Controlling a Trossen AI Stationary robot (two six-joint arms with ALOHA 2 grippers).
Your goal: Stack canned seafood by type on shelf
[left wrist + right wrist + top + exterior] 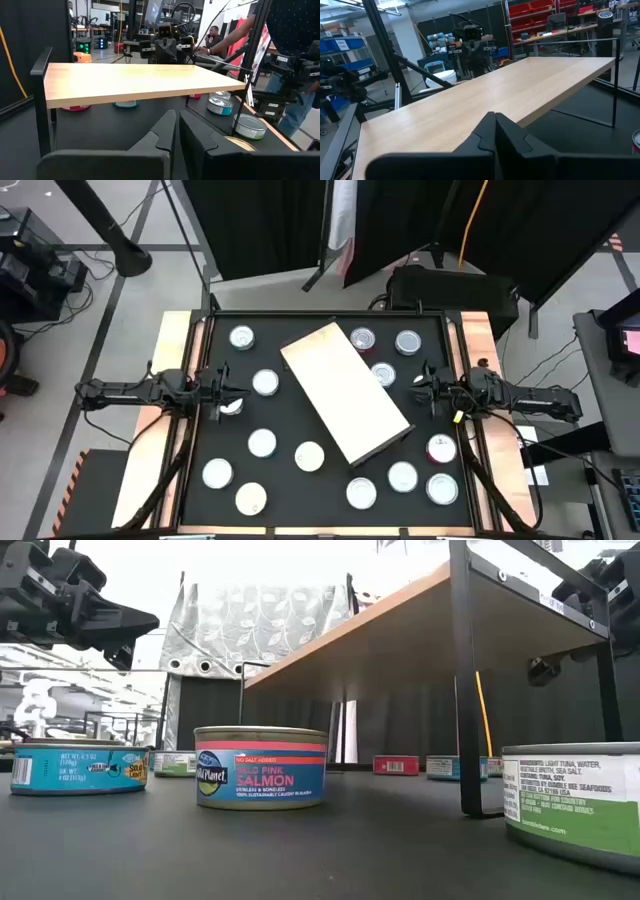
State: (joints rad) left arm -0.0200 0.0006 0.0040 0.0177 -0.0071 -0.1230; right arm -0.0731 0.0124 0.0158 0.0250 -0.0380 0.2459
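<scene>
One pale wood shelf point(345, 392) stands diagonally across the middle of the black tabletop point(290, 480), running from upper centre toward lower right of the high view; its top carries nothing. In the low view it rests on thin dark legs, with tins showing beneath it. About fourteen tins of canned seafood point(262, 443) lie scattered around it: four at lower left, four at lower right, three near the upper right corner, three at upper left point(241, 337). A pink-labelled salmon tin point(261, 767) sits at centre of the low view. Left gripper point(226, 389) hovers at the left table edge, fingers together, empty. Right gripper point(424, 385) hovers at the right edge, fingers likewise pressed together, empty.
</scene>
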